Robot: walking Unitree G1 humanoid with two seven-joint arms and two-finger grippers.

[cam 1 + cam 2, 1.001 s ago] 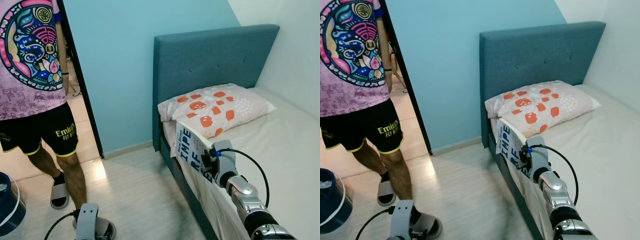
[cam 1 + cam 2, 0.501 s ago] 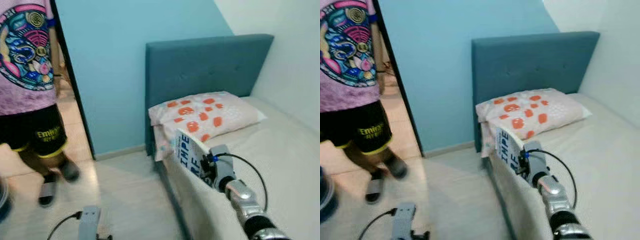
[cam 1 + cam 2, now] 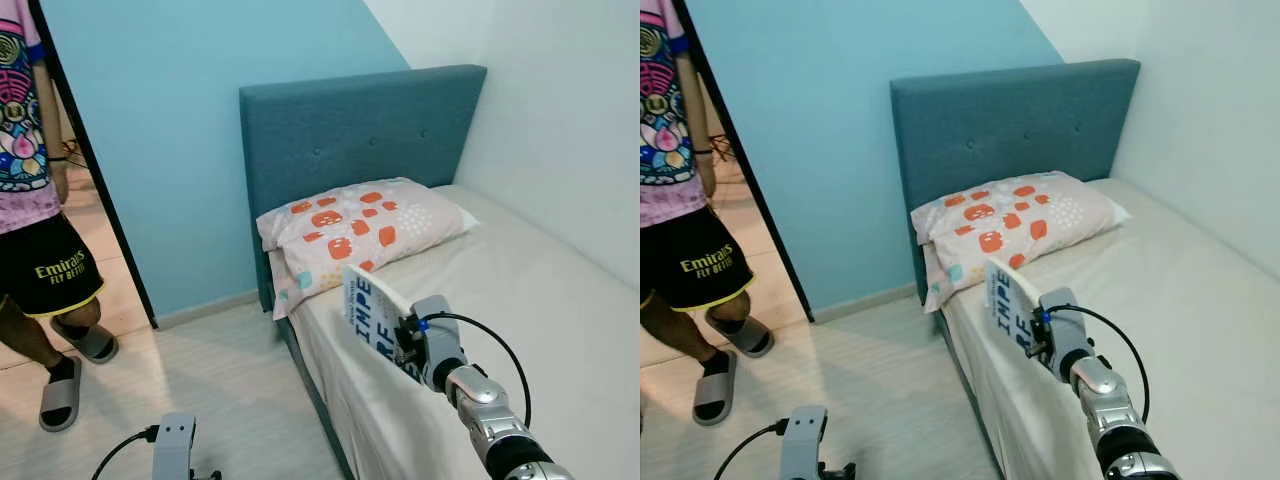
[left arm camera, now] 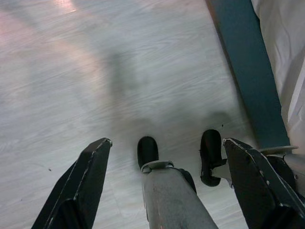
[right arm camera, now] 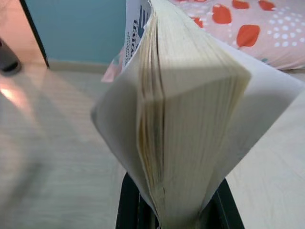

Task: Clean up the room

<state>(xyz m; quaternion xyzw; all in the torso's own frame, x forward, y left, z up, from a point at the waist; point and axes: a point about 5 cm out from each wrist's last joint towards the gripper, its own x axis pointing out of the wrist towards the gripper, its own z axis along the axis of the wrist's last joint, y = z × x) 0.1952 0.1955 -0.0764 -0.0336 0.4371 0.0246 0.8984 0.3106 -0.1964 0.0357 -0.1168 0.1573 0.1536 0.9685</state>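
Book: book (image 3: pixel 368 322) sticks up and forward from the right gripper (image 3: pixel 408 345), jaws clenched on its bottom edge.
Bed: bed (image 3: pixel 540 300) lies right under the jaws.
Left gripper: left gripper (image 4: pixel 164 183) hangs low over the floor (image 3: pixel 230 380), jaws spread wide, holding nothing.

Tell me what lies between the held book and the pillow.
Only bare sheet of the bed separates the book, clamped in the right gripper, from the pillow; left eye view.
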